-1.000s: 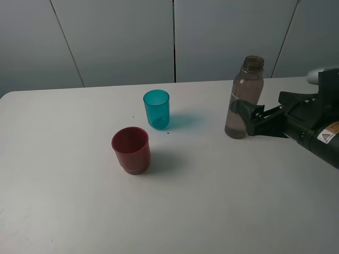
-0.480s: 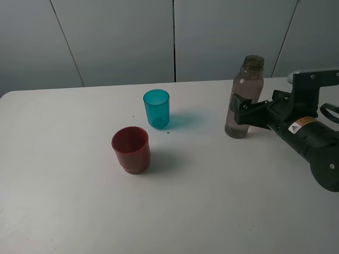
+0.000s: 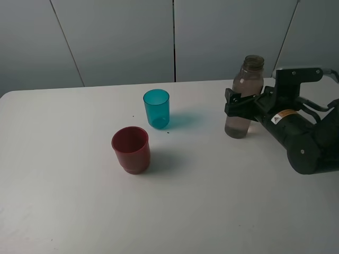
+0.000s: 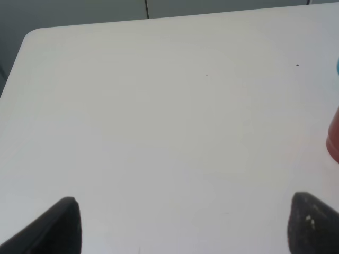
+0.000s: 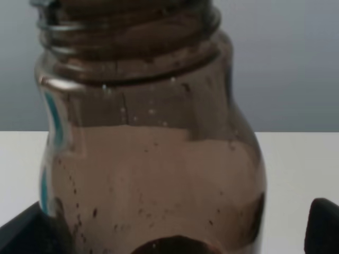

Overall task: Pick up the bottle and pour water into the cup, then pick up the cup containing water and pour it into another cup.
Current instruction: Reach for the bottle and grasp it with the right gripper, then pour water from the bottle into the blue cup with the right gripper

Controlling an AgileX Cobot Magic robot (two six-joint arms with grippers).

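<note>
While bottle (image 3: pixel 247 82) stands upright on right part of white table (image 3: pixel 212 211), water up to its shoulder, right gripper (image 3: pixel 239 107) straddles its midsection. Fingers (image 5: pixel 324 226) spread wide, one each side, not clamped; gap shows beside one in right wrist view. Teal cup (image 3: pixel 157 108) upright, well left of bottle. Red cup (image 3: pixel 131 150) near it, apart. Left gripper (image 4: pixel 188 227) above table, fingers spread wide.

Uncapped smoky bottle (image 3: pixel 246 84), part-filled, stands upright at right; teal cup (image 3: pixel 157 108) upright mid-frame; red cup (image 3: pixel 131 150) near, lower left.
</note>
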